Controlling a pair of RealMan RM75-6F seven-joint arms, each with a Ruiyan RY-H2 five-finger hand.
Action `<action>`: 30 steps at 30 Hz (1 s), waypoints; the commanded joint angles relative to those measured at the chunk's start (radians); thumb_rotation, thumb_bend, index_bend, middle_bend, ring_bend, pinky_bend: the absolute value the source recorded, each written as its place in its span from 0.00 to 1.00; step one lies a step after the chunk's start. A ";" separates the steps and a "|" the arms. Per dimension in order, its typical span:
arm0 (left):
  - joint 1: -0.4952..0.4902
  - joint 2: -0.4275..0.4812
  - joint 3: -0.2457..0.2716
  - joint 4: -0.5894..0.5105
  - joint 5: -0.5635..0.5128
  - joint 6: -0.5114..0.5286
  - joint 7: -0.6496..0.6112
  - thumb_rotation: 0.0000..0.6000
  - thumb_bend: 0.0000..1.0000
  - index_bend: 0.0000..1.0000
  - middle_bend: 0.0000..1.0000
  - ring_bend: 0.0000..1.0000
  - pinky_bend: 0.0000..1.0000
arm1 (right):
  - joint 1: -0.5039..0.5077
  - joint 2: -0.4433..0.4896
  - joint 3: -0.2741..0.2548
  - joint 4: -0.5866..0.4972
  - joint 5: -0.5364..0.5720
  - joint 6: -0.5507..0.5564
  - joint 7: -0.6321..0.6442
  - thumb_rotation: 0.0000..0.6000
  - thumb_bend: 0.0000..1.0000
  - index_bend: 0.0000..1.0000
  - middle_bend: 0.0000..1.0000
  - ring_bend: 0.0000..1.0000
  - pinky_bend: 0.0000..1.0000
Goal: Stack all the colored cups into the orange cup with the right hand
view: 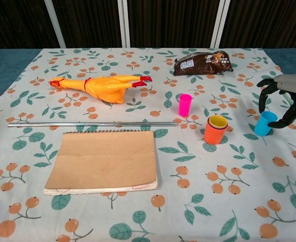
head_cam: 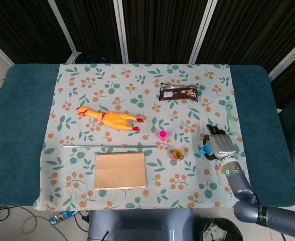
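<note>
Chest view, as recorded: orange cup [view: 215, 132] upright on floral cloth [view: 138, 201], yellow cup [view: 218, 121] nested inside. Pink cup [view: 185, 105] upright, just behind and left of it. Blue cup [view: 265, 123] to the right, well apart, flanked by fingers [view: 263, 98] of right hand [view: 289, 96]; fingers spread around it, contact not discernible. Also on the cloth: notebook [view: 103, 161], metal rod [view: 90, 124], rubber chicken [view: 101, 85], brown packet [view: 203, 62], green brush [head_cam: 230, 116]. Left hand unseen.

- The table [head_cam: 22, 125] has a teal top, covered by a floral cloth [head_cam: 87, 80].
- On the cloth: rubber chicken [head_cam: 110, 118], metal rod [head_cam: 110, 146], notebook [head_cam: 120, 170], snack packet [head_cam: 178, 93], pink cup [head_cam: 162, 134], orange cup [head_cam: 177, 154], blue cup [head_cam: 204, 149], green brush [head_cam: 230, 117].
</note>
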 commanded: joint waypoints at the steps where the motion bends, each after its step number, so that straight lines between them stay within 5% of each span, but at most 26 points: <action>1: 0.000 0.000 0.000 0.000 0.000 -0.001 0.001 1.00 0.26 0.16 0.02 0.00 0.00 | 0.000 -0.001 -0.001 0.002 -0.001 0.001 -0.004 1.00 0.35 0.45 0.00 0.04 0.15; 30: 0.001 -0.004 0.002 0.007 0.012 0.006 -0.006 1.00 0.27 0.17 0.02 0.00 0.00 | 0.000 0.050 0.021 -0.067 -0.036 0.026 -0.017 1.00 0.36 0.52 0.00 0.04 0.15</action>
